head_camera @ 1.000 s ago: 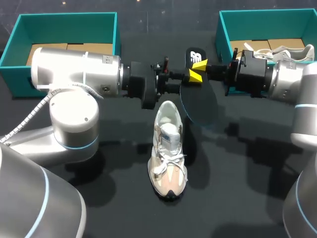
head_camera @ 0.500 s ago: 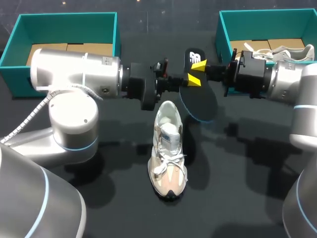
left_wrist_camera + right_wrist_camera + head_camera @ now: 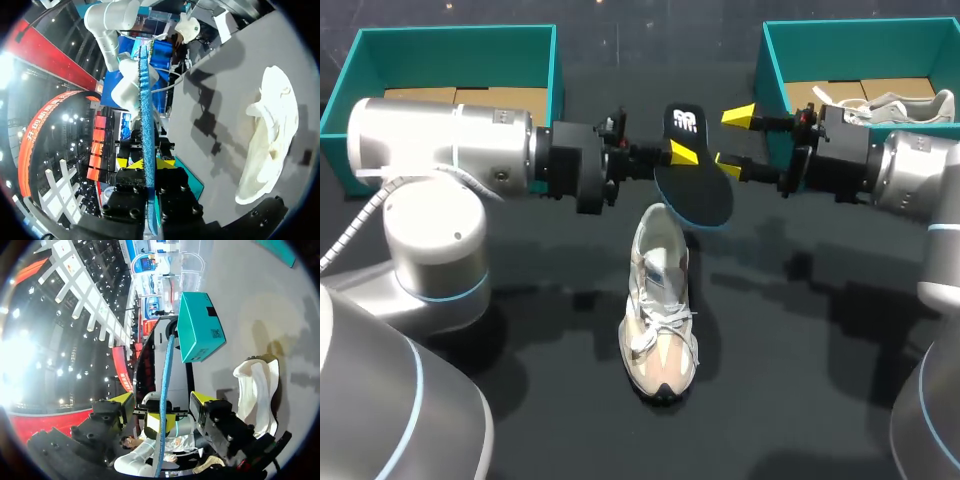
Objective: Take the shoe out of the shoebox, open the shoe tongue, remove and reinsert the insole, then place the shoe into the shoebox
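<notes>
1. Hanging in mid-air, clear of the table (image 3: 800, 380): the insole (image 3: 692, 188), dark with a blue edge, tilted, with the white-marked end pointing away from the robot.
2. Clamped on it from two sides, the left gripper (image 3: 682, 153). In the left wrist view, just a thin blue strip seen edge-on, squeezed between the yellow tips with the jaws drawn narrow.
3. Reaching in level from the left side, the left arm (image 3: 450, 150), wrist horizontal, fingers out past the middle of the table.
4. Facing it from the other side, the right gripper (image 3: 734, 140), jaws spread wide and gripping nothing. In the right wrist view, the insole's edge between the two yellow fingers (image 3: 122, 401), a clear gap on each side.
5. Coming in level from the right, the right arm (image 3: 910, 180), passing in front of the right shoebox (image 3: 860, 35).
6. Down below, the shoe (image 3: 660, 300), pale cream, upright on its sole on the table, toe toward the robot, laces tied, heel end just under the insole's near end and not touching it.
7. Further out, the left shoebox (image 3: 450, 40), teal, at the far left. Matching it at the far right, the right shoebox, with a second shoe (image 3: 890, 105) lying inside.
</notes>
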`<state>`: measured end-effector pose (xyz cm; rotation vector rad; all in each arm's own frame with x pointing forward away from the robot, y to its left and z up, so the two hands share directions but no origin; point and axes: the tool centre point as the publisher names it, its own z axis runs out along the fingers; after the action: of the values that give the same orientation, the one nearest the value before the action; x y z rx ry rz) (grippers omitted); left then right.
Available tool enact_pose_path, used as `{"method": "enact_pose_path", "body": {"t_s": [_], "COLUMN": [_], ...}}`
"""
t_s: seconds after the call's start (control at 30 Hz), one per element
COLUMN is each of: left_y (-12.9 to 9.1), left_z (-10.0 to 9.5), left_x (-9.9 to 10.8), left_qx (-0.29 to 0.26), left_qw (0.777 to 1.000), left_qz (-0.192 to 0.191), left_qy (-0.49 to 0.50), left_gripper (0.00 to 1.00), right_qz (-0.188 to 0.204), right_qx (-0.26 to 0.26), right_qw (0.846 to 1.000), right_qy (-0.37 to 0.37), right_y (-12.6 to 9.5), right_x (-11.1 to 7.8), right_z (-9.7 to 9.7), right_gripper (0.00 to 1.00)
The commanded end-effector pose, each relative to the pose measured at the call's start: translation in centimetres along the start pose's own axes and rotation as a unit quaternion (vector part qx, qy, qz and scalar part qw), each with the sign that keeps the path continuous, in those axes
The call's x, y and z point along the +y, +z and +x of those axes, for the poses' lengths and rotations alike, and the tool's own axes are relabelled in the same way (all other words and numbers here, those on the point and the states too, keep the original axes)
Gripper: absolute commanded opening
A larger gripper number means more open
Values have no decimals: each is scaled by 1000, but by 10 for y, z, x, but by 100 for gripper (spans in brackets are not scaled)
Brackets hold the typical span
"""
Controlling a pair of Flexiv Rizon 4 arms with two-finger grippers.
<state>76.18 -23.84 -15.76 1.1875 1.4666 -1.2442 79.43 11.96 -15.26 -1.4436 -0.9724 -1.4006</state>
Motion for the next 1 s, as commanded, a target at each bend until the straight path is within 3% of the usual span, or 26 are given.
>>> {"method": "enact_pose_path", "body": {"t_s": [0.03,0.17,0.3,0.73,0.87,1.0], "left_y": [-26,-32,-36,-36,-36,-37], "left_z": [0,3,8,8,-4,-10], "left_x": [-1,1,4,4,12,16], "left_qx": [9,7,16,16,7,5], "left_qw": [999,987,939,939,867,807], "left_qz": [10,25,69,69,46,22], "left_qy": [-44,-156,-337,-337,-497,-591], "left_gripper": [0,0,0,0,0,0], "right_qz": [-2,-2,-2,-2,-2,-2], "right_qx": [-2,-2,-2,-2,-2,-2], "right_qw": [1000,1000,1000,1000,1000,1000], "right_qy": [0,0,0,0,0,0], "right_y": [-17,-17,-17,-17,-17,-17], "right_x": [-6,-6,-6,-6,-6,-6], "right_z": [3,3,3,3,3,3], "right_gripper": [100,100,100,100,100,100]}}
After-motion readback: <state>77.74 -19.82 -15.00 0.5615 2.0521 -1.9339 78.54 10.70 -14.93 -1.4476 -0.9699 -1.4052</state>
